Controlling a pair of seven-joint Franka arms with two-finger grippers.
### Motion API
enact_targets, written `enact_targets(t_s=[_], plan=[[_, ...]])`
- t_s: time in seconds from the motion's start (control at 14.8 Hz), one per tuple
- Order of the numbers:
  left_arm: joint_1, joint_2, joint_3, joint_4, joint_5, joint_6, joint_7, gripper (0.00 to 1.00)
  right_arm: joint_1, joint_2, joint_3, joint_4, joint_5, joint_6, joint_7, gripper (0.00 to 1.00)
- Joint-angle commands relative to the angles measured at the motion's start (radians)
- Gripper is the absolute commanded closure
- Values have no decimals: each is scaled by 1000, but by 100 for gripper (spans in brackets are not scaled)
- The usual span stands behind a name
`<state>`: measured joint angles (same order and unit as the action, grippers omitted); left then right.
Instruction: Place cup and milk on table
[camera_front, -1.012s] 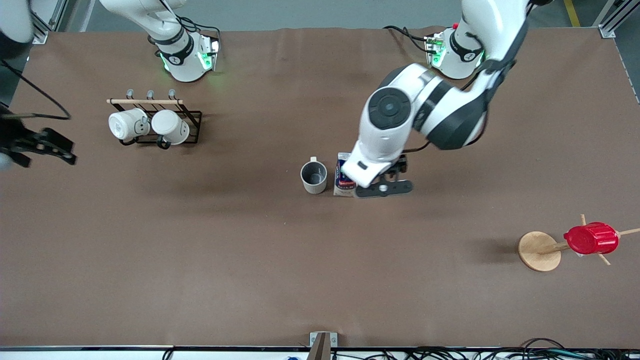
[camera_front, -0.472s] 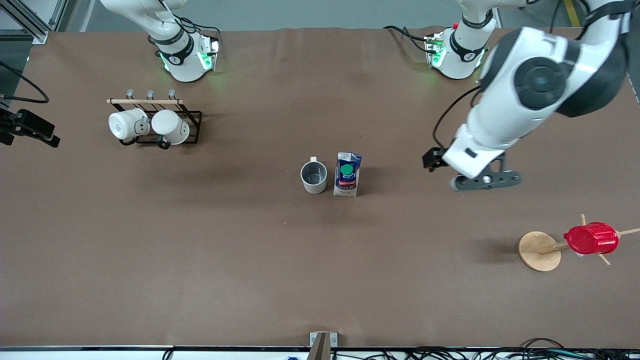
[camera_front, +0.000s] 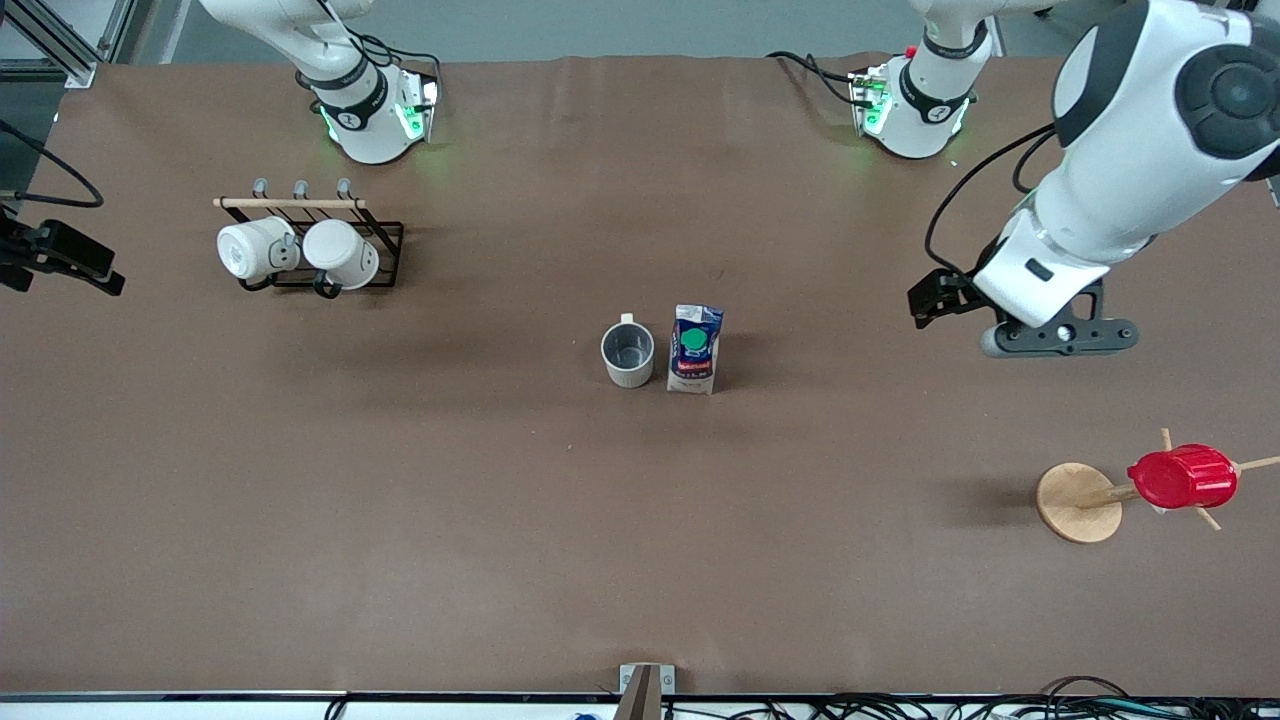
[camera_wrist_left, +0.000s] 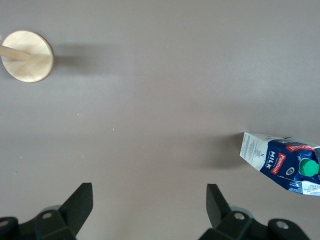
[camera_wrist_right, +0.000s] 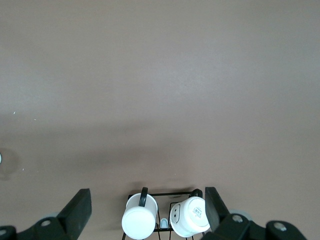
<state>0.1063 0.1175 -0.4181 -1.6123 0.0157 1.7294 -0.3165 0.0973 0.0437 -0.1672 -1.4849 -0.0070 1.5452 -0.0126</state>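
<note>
The beige-grey cup stands upright near the middle of the brown table. The blue milk carton with a green cap stands upright right beside the cup, toward the left arm's end. The carton also shows in the left wrist view. My left gripper is open and empty, up over bare table well off from the carton toward the left arm's end; its fingers stand wide apart. My right gripper is open and empty at the right arm's end of the table, its fingers wide apart.
A black wire rack with two white mugs stands near the right arm's base; the mugs also show in the right wrist view. A wooden stand carrying a red ribbed cup is at the left arm's end.
My left gripper has let go of the milk carton and swung away toward the left arm's end. The carton stays standing beside the cup. The right gripper has shifted slightly at the table's edge.
</note>
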Motion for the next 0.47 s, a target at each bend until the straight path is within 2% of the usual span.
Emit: enact_targets(t_s=[0.0,0.13,0.34,0.4], plan=[[39,-65,1,-44,-26,6,80,0,2,-1,0,8,5,-11,-7,0],[-3,-97,76,-60,-28,4,111,0,4,1,0,8,5,-20,-7,0],[-173,-146,282,-98,-28,4,180,0,4,1,0,8,5,-19,-6,0],[-203,-172,324,-121,-26,9,191,0,4,1,0,8,5,-19,-6,0]])
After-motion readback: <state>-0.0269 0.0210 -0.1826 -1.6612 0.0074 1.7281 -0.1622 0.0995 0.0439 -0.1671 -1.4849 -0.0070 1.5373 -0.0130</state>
